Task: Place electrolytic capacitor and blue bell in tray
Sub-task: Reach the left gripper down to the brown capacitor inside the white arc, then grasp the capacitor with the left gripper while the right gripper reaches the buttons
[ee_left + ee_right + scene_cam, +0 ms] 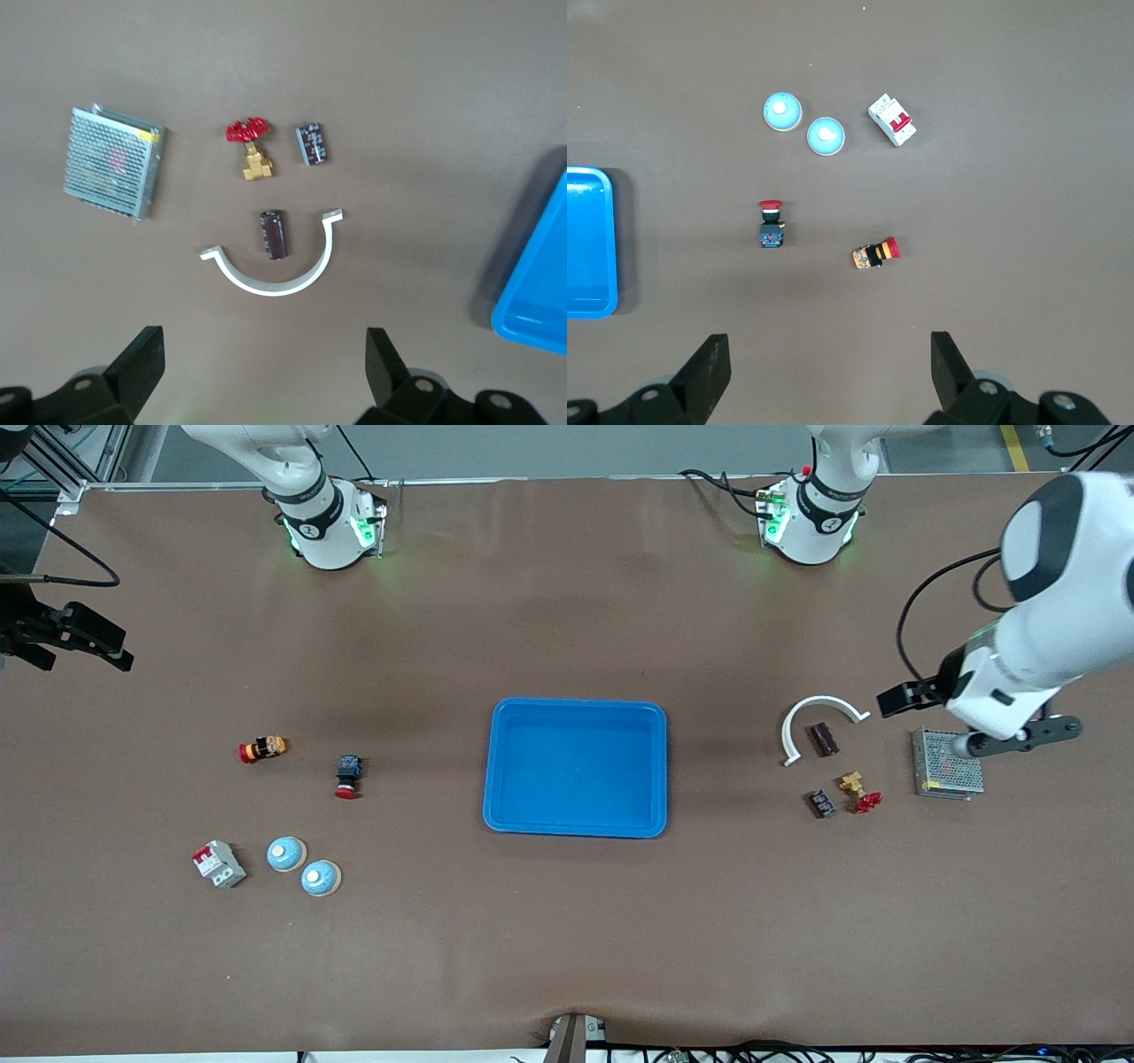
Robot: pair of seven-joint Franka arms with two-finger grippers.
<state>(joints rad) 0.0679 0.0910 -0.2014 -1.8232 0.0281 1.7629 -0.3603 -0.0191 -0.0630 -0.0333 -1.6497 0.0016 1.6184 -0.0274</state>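
Tray (576, 767) sat empty mid-table | capacitor (274, 234) inside white clip (275, 270), bells (782, 112) toward right arm's end | left gripper (266, 372), right gripper (830, 372) hung wide | risk: clip snagging fingers.

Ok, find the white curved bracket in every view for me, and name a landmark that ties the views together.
Front view: the bracket lies toward the left arm's end of the table, arching around a dark capacitor.
Left wrist view: bracket mid-picture, cupping the same capacitor.
Right wrist view: not in it.
Shared landmark: the blue tray.
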